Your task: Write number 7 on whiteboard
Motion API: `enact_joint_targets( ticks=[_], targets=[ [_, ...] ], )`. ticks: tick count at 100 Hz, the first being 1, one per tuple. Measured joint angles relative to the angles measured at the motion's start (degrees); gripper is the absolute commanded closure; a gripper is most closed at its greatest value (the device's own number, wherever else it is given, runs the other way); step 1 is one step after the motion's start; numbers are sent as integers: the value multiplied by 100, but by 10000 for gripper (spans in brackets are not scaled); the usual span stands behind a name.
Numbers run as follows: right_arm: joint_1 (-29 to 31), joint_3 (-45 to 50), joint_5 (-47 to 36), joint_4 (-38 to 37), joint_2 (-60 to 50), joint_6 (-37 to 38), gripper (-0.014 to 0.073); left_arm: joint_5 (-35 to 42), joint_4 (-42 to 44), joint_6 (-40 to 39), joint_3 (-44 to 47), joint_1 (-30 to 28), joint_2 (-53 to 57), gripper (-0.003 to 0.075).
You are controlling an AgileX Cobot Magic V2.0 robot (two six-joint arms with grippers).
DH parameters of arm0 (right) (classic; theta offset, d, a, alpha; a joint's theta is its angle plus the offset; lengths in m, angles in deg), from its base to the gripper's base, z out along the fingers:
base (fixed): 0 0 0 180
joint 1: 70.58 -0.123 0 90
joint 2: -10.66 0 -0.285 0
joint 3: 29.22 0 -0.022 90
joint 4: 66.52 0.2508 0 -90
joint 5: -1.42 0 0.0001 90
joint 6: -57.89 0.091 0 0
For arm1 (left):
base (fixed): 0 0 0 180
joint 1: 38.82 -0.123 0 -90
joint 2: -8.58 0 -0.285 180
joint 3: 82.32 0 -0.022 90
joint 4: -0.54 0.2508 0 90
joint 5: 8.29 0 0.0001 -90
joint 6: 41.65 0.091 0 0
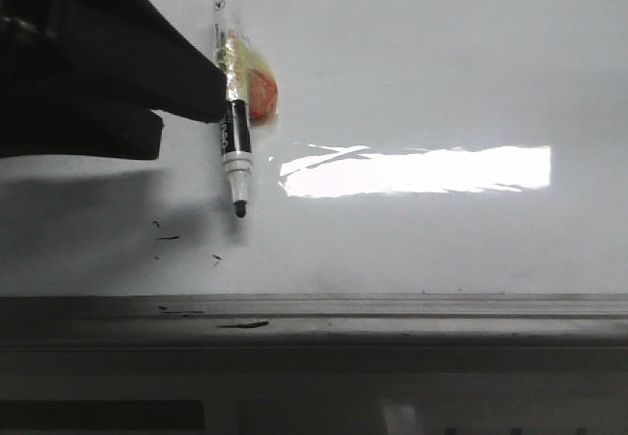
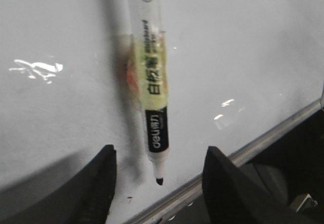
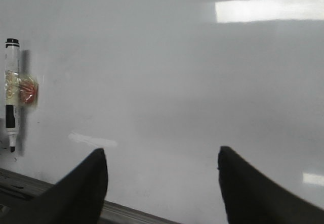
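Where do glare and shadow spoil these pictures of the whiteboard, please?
Front view: a bright rectangular glare washes out the whiteboard right of the marker, with arm shadow at left. Left wrist view: small glints, with shadow at lower left and along the marker. Right wrist view: glare at top right and a smaller patch at lower right, image soft.
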Motion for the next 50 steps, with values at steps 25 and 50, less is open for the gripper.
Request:
enact_joint_targets(
  ticks=[25, 50],
  targets=[
    [0, 0, 0, 0, 0, 0, 167, 293, -440, 0, -44, 33, -466, 365],
    [0, 0, -49, 0, 0, 0, 167, 319, -774, 23, -122, 69, -721, 546]
  ],
)
